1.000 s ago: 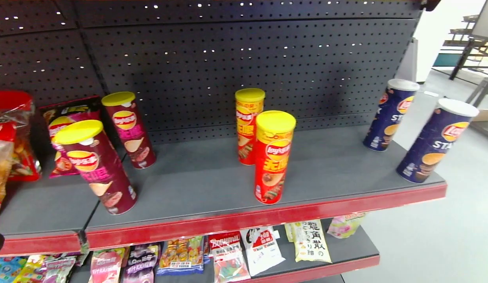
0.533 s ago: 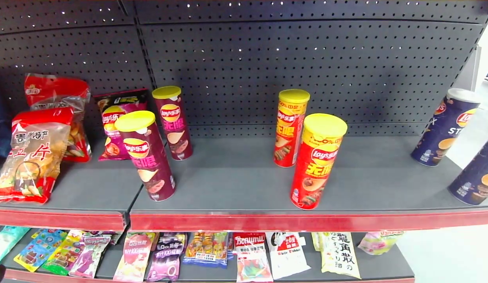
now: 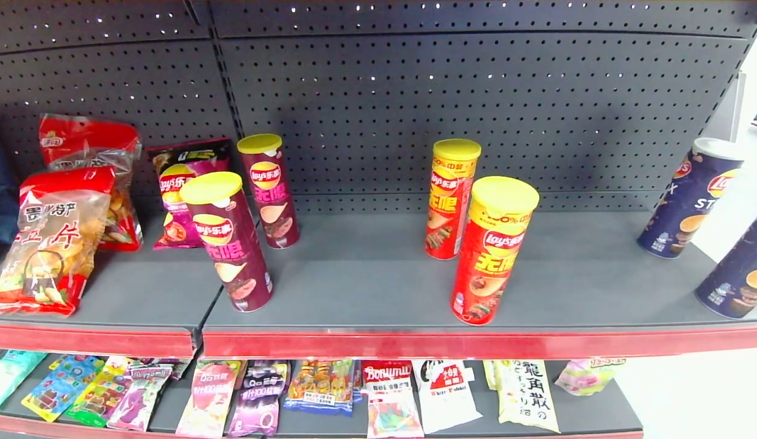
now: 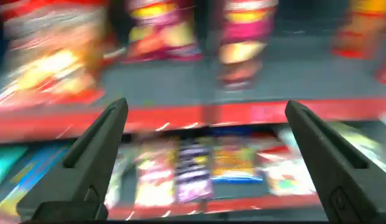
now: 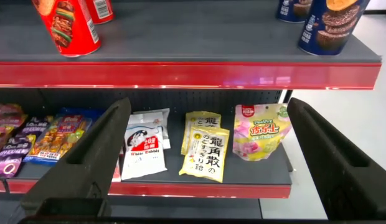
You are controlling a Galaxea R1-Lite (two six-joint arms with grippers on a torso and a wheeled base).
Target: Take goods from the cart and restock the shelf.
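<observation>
- The left gripper (image 4: 207,104) and the right gripper (image 5: 209,102) each face the shelf's front edge, fingers spread wide apart.
- Flat sweet packets (image 3: 384,390) lie in a row on the lower board.
- On the grey shelf with a red front lip (image 3: 476,344), a red cardboard chip can with a yellow lid (image 3: 494,250) and a maroon yellow-lidded chip can (image 3: 229,241) stand upright near the front edge.
- A second red can (image 3: 451,198) and a second maroon can (image 3: 269,190) stand behind them, near the perforated back panel (image 3: 378,110).
- Two dark blue white-lidded cans (image 3: 689,195) stand at the right end.
- Red-topped snack bags (image 3: 49,244) lean at the left end.
</observation>
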